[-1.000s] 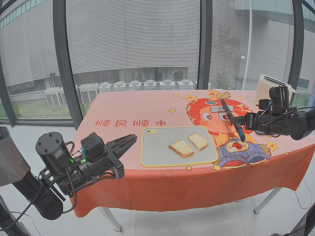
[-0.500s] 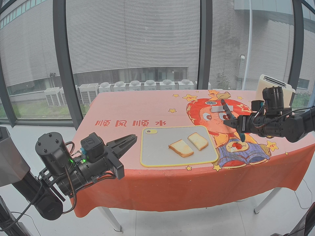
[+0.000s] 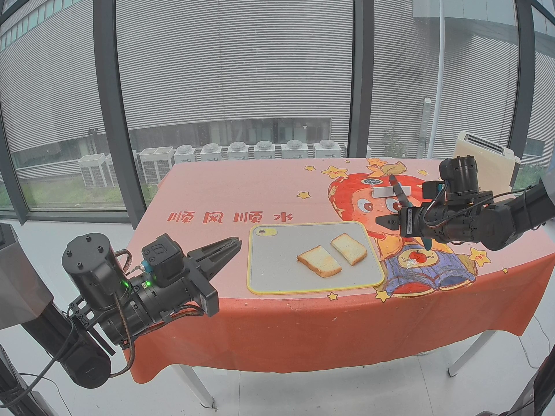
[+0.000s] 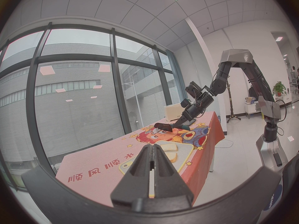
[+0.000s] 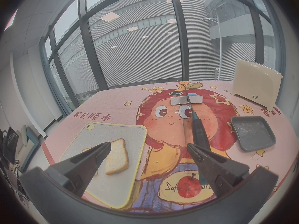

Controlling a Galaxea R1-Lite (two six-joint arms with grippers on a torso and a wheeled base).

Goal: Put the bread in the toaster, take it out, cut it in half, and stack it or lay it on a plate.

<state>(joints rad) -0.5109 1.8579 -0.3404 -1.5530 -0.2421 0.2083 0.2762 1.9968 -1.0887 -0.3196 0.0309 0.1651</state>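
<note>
Two toasted bread halves (image 3: pixel 318 261) (image 3: pixel 349 248) lie side by side on the grey, yellow-rimmed cutting board (image 3: pixel 277 261). In the right wrist view one bread half (image 5: pixel 116 156) shows between the fingers. The knife (image 3: pixel 400 195), black blade and teal handle (image 5: pixel 199 133), lies on the cloth right of the board. My right gripper (image 3: pixel 386 222) (image 5: pixel 149 154) hovers open over the knife's handle, pointing at the board, with nothing held. The cream toaster (image 3: pixel 488 160) stands at the back right. My left gripper (image 3: pixel 231 244) (image 4: pixel 152 153) is shut and empty, off the table's front left corner.
A dark grey tray (image 5: pixel 253 132) sits on the cloth between the knife and the toaster (image 5: pixel 255 81). A small white rest (image 3: pixel 390 191) lies under the knife's blade. The pink cloth (image 3: pixel 231 203) is bare at the left and back.
My right arm has moved left across the knife toward the cutting board, uncovering more of the toaster. The knife, the bread and the left arm have stayed put.
</note>
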